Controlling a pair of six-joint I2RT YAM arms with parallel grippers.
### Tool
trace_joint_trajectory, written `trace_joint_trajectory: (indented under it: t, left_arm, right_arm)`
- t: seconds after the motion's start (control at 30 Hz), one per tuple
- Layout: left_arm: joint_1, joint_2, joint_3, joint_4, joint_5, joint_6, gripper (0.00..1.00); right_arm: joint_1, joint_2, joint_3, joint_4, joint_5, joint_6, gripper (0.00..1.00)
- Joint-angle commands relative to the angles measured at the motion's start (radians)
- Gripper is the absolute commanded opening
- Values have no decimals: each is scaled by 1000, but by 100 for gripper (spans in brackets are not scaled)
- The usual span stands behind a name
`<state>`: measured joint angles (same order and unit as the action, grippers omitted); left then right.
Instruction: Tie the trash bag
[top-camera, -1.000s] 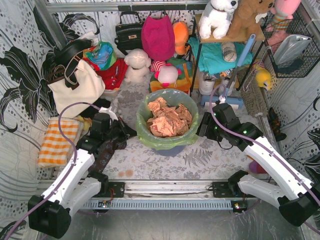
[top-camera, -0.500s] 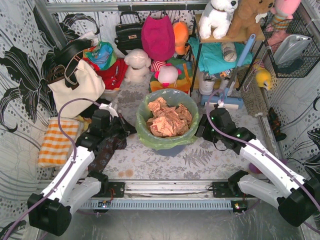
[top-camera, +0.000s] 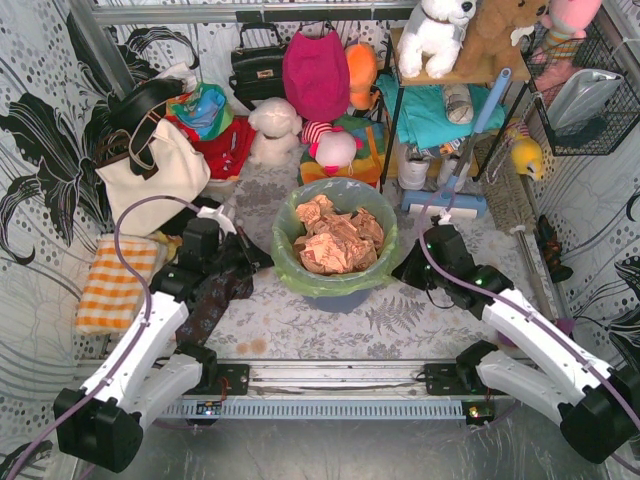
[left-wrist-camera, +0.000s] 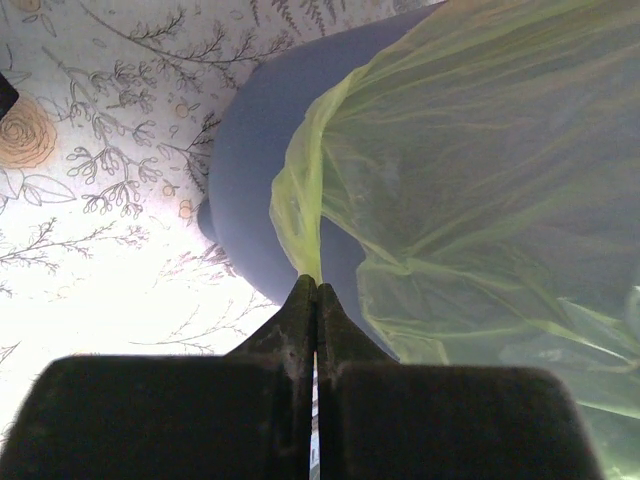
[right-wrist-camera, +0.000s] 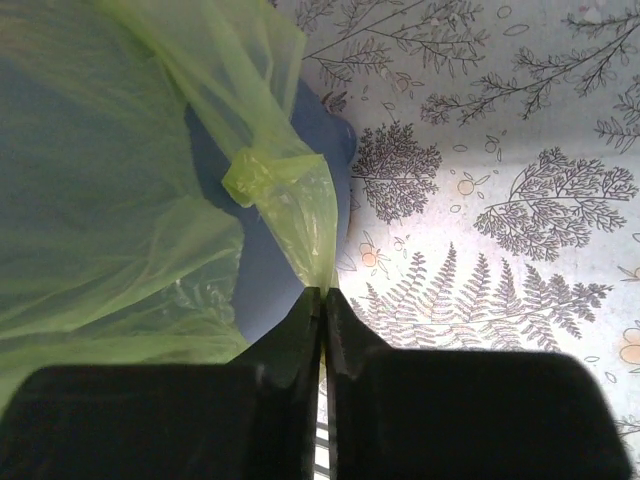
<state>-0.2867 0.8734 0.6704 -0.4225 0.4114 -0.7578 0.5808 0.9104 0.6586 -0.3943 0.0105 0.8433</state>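
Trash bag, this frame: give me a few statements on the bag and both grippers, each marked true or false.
1. The left gripper is shut on a fold of the thin translucent lime-green plastic trash bag. True.
2. The right gripper is open and clear of the bag. False: it is shut on a strip of the bag's film.
3. The bag's mouth is knotted closed. False: it lies open, with crumpled orange-brown paper showing inside.
4. The bag is draped over the blue-grey round bin. True.
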Motion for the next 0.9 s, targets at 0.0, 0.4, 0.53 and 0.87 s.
trace_joint_trajectory:
  t: [0.0, 0.4, 0.53, 0.87]
  left_arm:
    - [5, -30, 59, 3, 1, 23, 0]
    - [6, -86, 185, -131, -62, 43, 0]
    - [5, -96, 250, -170, -73, 46, 0]
    - [4, -81, 401, -225, -75, 59, 0]
  right_arm:
    - [-4, -43, 29, -2, 3, -7, 0]
    - [-4, -79, 230, -160, 20, -101, 0]
    - [-4, -88, 304, -208, 19, -126, 0]
    - [-3, -91, 424, -247, 3, -161, 0]
